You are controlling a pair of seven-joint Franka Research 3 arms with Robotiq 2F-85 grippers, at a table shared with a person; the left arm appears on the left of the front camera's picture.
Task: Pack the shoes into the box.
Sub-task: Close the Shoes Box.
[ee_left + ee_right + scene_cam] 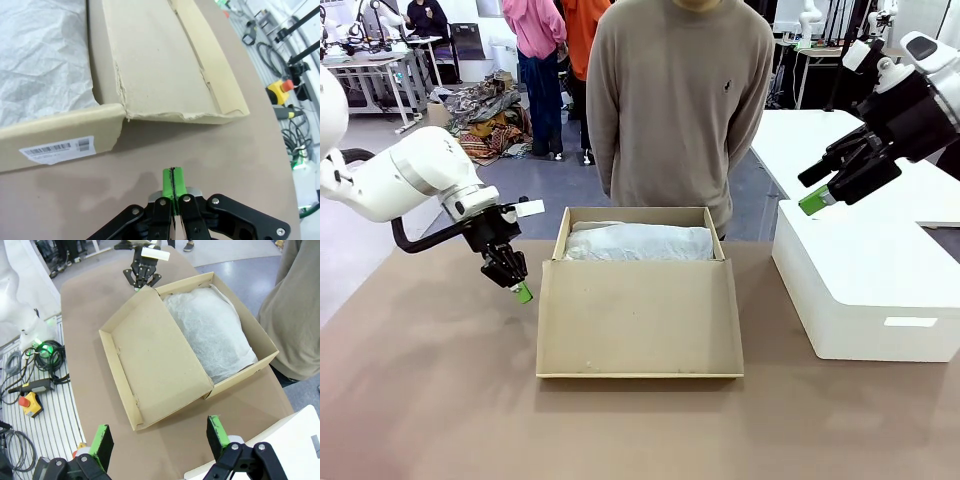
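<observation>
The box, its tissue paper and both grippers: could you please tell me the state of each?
box: open, lid flap folded out toward the robot, lying flat.
tissue paper: crinkled, covering the box's inside.
left gripper: shut, empty, beside the box.
right gripper: open, empty, raised above the table.

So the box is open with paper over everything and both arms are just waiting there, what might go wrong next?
1. The white tissue paper covers the inside of the box, so whatever lies under it is hidden; closing blindly might trap loose paper.
2. The left end effector, shut, sits close beside the box's left wall and may nudge the box on a careless move.
3. The open lid lies flat with torn corners; lifting it roughly may tear it further.
</observation>
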